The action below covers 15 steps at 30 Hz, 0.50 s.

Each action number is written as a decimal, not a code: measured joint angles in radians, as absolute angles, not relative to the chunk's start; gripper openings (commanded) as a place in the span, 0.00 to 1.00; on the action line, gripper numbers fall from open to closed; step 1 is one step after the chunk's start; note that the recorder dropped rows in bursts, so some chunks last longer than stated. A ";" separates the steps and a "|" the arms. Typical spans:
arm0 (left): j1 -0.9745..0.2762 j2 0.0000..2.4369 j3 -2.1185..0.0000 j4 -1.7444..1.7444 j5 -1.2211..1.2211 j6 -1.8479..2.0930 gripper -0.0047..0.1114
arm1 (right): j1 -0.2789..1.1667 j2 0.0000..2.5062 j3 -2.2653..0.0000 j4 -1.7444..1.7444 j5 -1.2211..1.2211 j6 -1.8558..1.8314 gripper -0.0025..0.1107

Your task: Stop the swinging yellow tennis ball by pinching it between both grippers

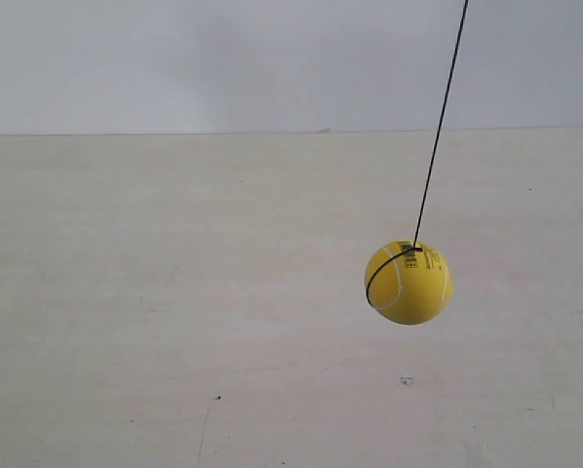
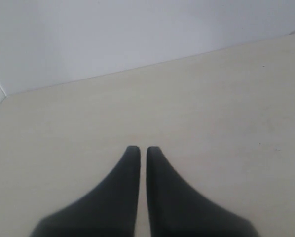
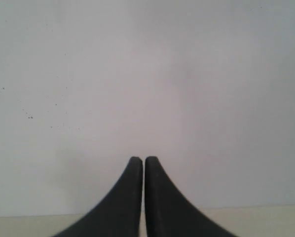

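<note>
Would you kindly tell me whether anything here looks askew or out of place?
The black string slants rather than hanging plumb, so the yellow tennis ball hangs off to one side. The left tool and right tool are both shut, with no ball in their views.

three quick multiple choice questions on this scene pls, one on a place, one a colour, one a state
1. Where is the yellow tennis ball in the exterior view?
A) lying on the table
B) hanging by a string at the view's right
C) between two hands

2. What colour is the string?
A) white
B) red
C) black

3. How do the left hand's jaws stand?
A) shut, nothing between
B) wide open
C) shut on the ball

1 B, the string runs up from it; 2 C, a thin black line against the wall; 3 A, tips nearly touch, only table behind.
</note>
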<state>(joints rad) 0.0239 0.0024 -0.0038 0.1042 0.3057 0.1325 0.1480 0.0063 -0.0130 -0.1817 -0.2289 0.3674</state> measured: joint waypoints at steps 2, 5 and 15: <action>0.024 0.002 -0.004 0.104 0.306 0.133 0.08 | 0.148 0.006 -0.008 -0.121 -0.238 0.274 0.02; 0.024 0.002 -0.004 0.104 0.306 0.133 0.08 | 0.148 0.004 -0.006 -0.061 -0.230 0.161 0.02; 0.024 0.002 -0.004 0.104 0.307 0.133 0.08 | 0.148 0.004 -0.006 -0.036 -0.041 -0.090 0.02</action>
